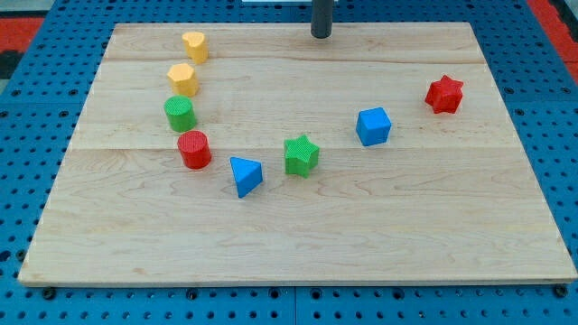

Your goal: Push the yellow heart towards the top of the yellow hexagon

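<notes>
Yellow heart (194, 45) sits at the board's top left, just above the yellow hexagon (182, 79), nearly placed. My tip (321, 35) holds nothing, near top centre, clear.

My tip (321, 35), upright dark rod, at the view's top centre.
</notes>
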Available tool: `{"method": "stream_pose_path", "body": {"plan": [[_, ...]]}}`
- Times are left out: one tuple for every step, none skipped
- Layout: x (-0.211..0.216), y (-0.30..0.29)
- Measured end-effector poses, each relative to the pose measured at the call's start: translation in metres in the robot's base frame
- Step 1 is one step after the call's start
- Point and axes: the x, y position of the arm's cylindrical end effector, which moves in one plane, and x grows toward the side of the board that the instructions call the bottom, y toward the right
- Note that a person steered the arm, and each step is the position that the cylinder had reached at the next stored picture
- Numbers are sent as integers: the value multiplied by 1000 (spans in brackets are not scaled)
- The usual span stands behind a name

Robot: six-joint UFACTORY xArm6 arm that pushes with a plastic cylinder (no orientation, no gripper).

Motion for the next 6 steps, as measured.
{"method": "stream_pose_path", "body": {"plan": [[-2,0],[-17,-12],[-16,-79],[-6,-176],[23,-189],[75,-186]]}}
